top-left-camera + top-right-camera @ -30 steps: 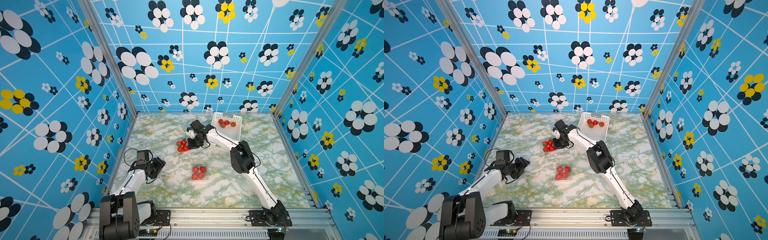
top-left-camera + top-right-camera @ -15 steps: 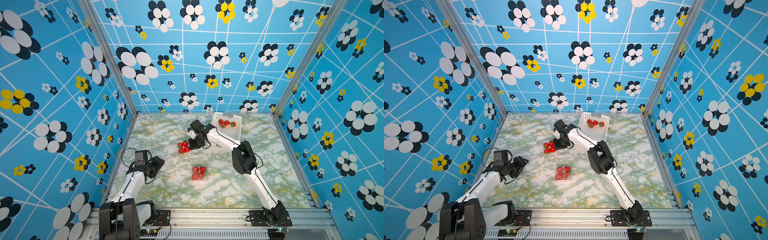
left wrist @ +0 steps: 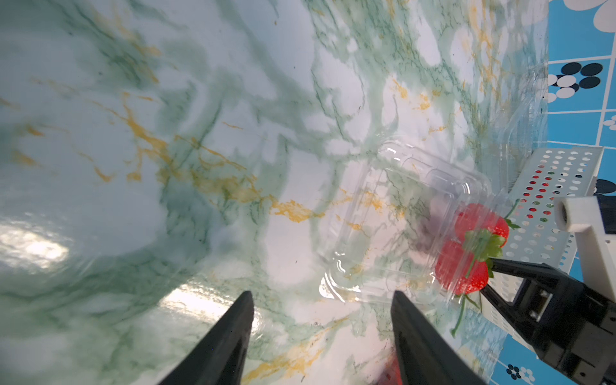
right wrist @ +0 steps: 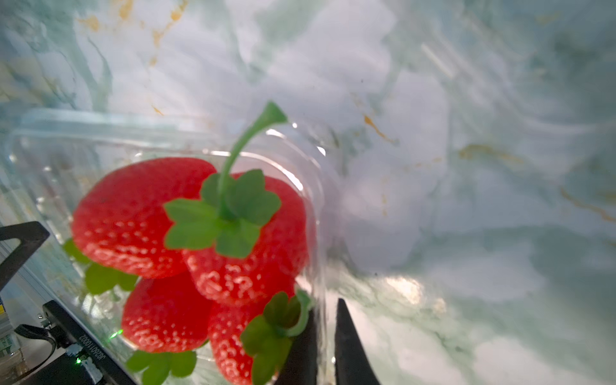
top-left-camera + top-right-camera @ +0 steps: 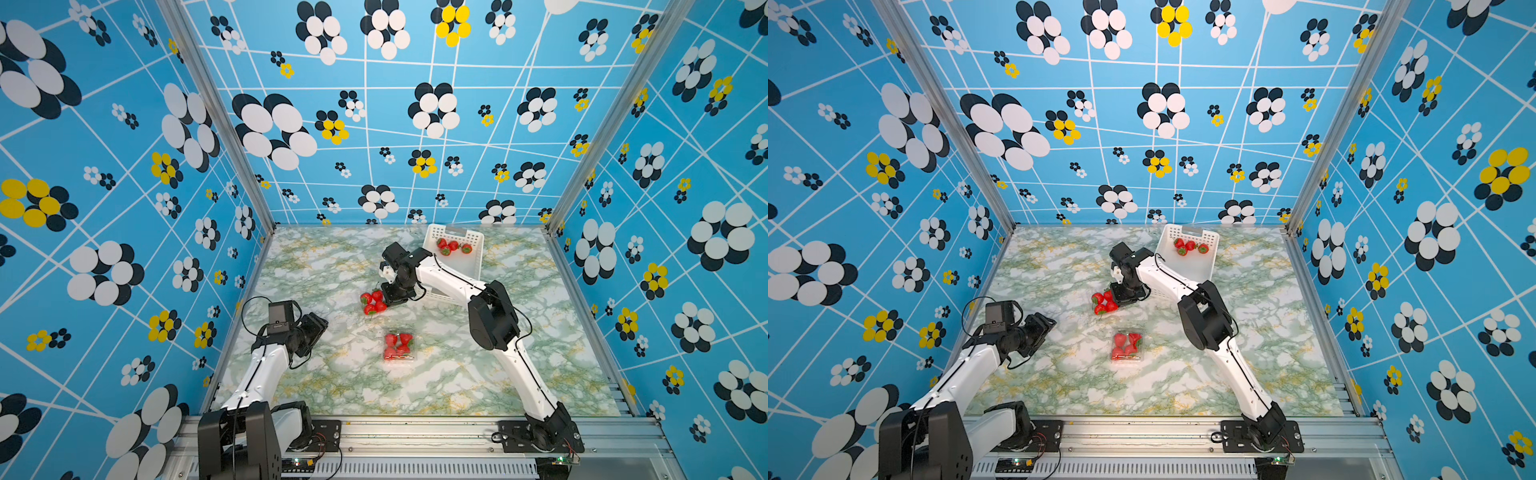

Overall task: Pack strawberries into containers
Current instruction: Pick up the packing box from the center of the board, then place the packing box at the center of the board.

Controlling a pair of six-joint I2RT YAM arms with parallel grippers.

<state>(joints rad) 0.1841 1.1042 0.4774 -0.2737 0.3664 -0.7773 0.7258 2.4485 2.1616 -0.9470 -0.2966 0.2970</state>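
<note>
A clear container with its lid folded open sits mid-table and holds several strawberries. My right gripper is shut on that container's thin wall, one finger inside and one outside. A second container lies nearer the front, lid down, full of strawberries. My left gripper hovers open over bare table to the left, holding nothing. Four more strawberries lie in the white basket.
The white perforated basket stands at the back right, just behind my right forearm. Patterned blue walls close the marble table on three sides. Another clear plastic piece lies by the far wall in the left wrist view.
The right gripper has drawn the open container with its strawberries slightly toward the front. The left arm has shifted only a little.
</note>
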